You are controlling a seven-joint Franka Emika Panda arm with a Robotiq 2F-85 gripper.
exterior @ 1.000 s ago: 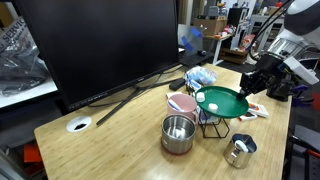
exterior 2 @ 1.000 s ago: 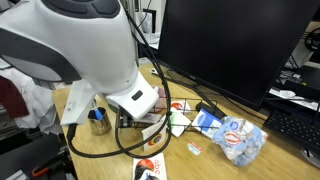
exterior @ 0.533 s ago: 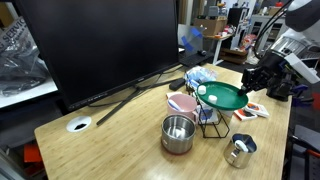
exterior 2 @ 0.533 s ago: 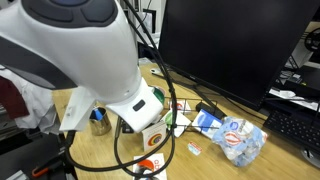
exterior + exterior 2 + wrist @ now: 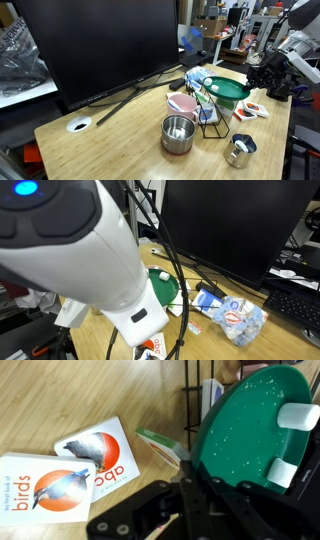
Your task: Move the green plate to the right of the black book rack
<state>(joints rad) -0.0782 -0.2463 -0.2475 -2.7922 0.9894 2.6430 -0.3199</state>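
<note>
Your gripper [image 5: 192, 478] is clamped on the rim of the green plate [image 5: 240, 430]. The plate hangs in the air just over the black book rack [image 5: 210, 118]. Lift it clear of the wires. Carry it flat to the rack's right side, then lower it slowly. One little book [image 5: 50, 488] says "birds". The other book [image 5: 100, 448] seems to say "abc".

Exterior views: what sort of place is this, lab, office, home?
Probably an office or lab workspace: a large monitor on a wooden desk, with cluttered storage shelves in the background.
</note>
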